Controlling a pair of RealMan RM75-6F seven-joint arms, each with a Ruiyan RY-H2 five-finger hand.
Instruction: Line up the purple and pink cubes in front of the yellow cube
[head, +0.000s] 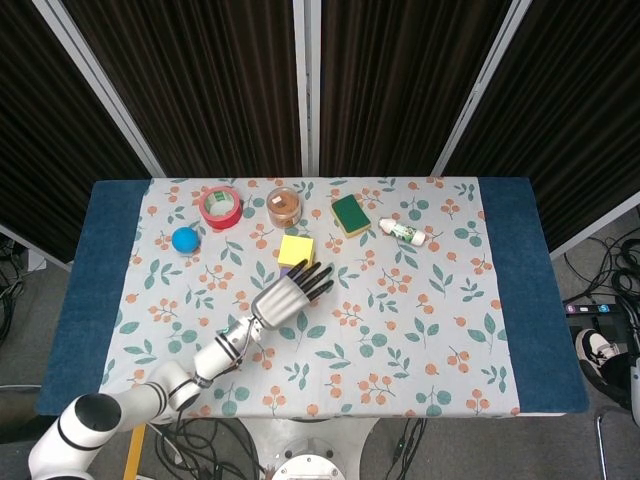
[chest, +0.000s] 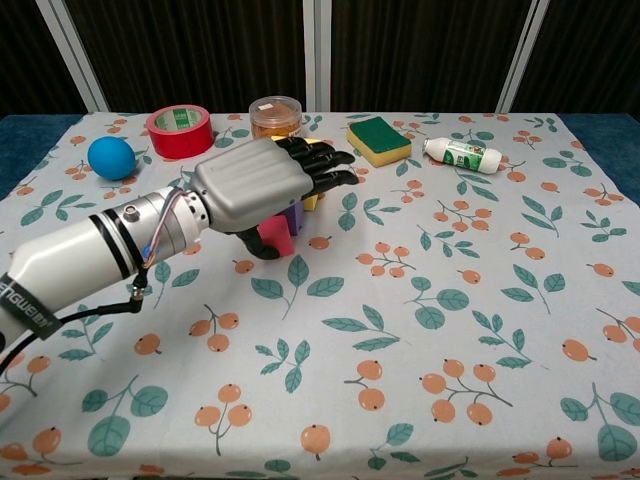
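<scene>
Centrally on the floral-clothed bench (head: 430, 330), left hand (chest: 255, 185) stretched palm-down over the cubes, dark fingers (chest: 322, 165) extended and slightly spread, pointing toward the far edge. Thumb curled underneath beside the pink cube (chest: 274, 235); impossible to tell whether grasping it or merely resting alongside. Pink cube sitting on the cloth just below the palm, partly hidden by the hand. Purple cube (chest: 293, 217) just behind and touching or nearly touching the pink one, only a sliver visible under the knuckles. Yellow cube (head: 296, 250) directly beyond, its near edge covered by the fingertips in the head view, a small yellow corner showing in the chest view. Further back along the far side: blue ball (head: 184, 239) at left, red tape roll (head: 220, 207) next, then a round clear-lidded container (head: 284, 205), a green and yellow sponge (head: 350, 214), and a small white bottle (head: 404, 232) lying on its side. Left forearm (chest: 90, 255) reaching in from the near left corner. Right hand outside both views.
</scene>
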